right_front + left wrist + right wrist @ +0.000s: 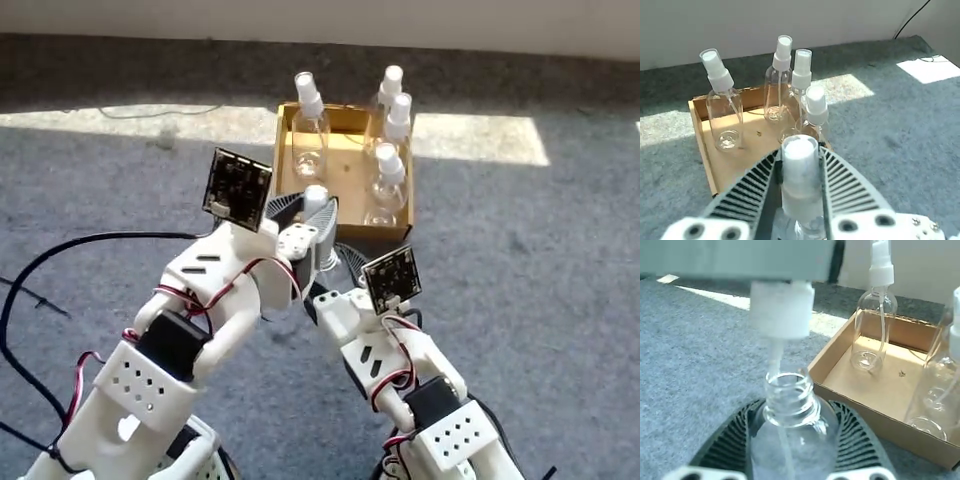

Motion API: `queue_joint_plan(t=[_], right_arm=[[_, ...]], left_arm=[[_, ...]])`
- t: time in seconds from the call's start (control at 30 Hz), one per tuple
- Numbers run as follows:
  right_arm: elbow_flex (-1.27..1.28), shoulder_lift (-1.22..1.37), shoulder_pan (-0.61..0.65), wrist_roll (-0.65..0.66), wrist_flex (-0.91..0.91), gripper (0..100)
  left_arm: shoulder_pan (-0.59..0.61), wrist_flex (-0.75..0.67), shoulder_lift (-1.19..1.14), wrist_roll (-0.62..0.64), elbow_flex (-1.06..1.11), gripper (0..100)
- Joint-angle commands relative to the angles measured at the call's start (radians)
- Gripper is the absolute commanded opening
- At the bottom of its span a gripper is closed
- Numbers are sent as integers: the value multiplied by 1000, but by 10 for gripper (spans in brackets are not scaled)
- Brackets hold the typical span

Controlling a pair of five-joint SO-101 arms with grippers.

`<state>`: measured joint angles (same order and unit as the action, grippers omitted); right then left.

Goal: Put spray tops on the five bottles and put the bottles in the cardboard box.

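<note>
four bottles (310, 138) inside cardboard box (346, 162)

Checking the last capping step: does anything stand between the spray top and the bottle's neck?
Nothing visible does. The spray top, held in the left gripper, hangs just above the bottle in the right gripper, with its tube dipping inside.

No print seems readable on the bottles (310, 145) or the cardboard box (345, 160).

Four capped bottles (310, 140) stand in the cardboard box (345, 150); the fifth bottle (790, 435), just nearer, is open, spray top (781, 307) above its neck.
</note>
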<state>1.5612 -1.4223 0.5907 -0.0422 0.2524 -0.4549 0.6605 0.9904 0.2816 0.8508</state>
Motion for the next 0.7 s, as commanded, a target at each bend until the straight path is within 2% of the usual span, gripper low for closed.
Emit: queue_joint_plan(t=[0.0,0.1,0.17,0.3,0.43,0.53,0.67], right_arm=[[-22,-18,-28,-9,-1,4],[-22,-18,-28,-9,-1,4],[-22,-18,-28,-9,-1,4],[-21,-18,-28,-6,-1,4],[-19,-18,-28,-6,-1,4],[-19,-18,-28,-6,-1,4],[-16,-18,-28,-6,-1,4]], left_arm=[[-58,92,8,-89,-4,7],[-61,130,8,-213,-4,14],[-61,150,8,-245,-10,59],[-56,212,10,-252,-73,173],[-54,299,10,-252,-226,178],[-44,302,8,-253,-302,178],[33,302,7,-253,-343,178]])
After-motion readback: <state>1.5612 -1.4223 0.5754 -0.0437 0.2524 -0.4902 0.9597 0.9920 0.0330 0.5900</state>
